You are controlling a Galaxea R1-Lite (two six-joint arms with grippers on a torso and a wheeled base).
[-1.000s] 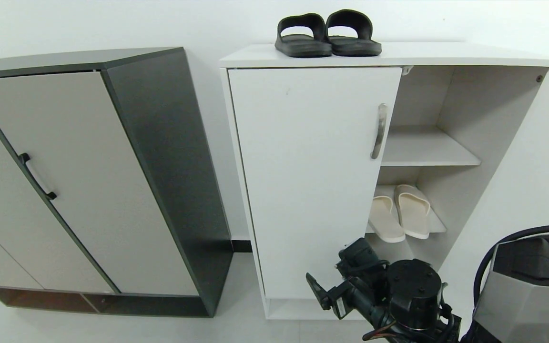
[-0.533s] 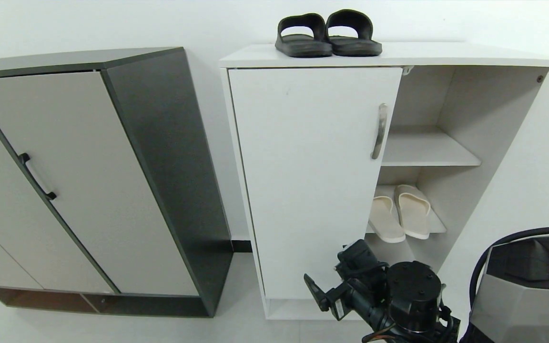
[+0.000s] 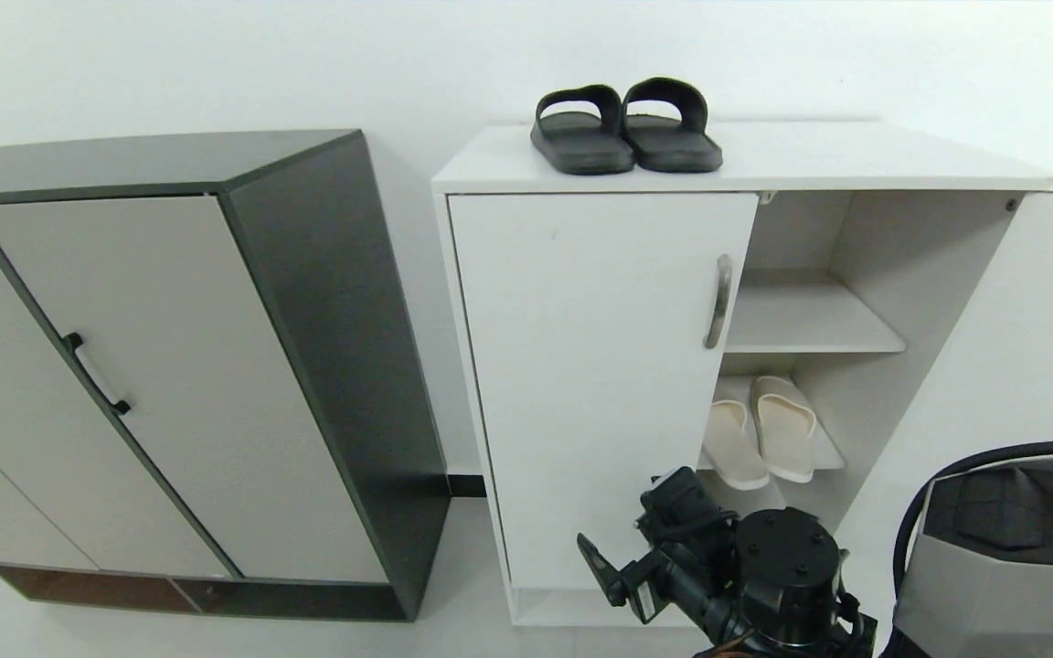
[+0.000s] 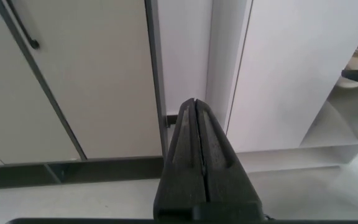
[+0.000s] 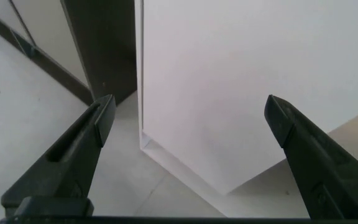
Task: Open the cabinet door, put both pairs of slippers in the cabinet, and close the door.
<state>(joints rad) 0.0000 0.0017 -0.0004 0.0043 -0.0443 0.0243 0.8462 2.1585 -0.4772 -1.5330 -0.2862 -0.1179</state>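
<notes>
White cabinet (image 3: pixel 856 155) carries black slippers (image 3: pixel 627 128) on top. My right claw (image 5: pixel 188 106) gapes wide; I'd rise and pinch the pair together

Plain colours throughout
Matt black slippers (image 3: pixel 627 151), cream slippers (image 3: pixel 764 443), white cabinet (image 3: pixel 600 384), dark grey cupboard (image 3: pixel 335 347) with pale grey doors (image 3: pixel 143 366).

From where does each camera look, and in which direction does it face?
Head view: from the robot's head, forward and down at the white cabinet, its right side open, and the dark cabinet; one arm shows low in front.
Left wrist view: on the left arm, facing the gap between both cabinets; the shut left gripper shows.
Right wrist view: on the right arm, facing the white cabinet's closed door; the open right gripper shows.
Shared: all three show both cabinets.
</notes>
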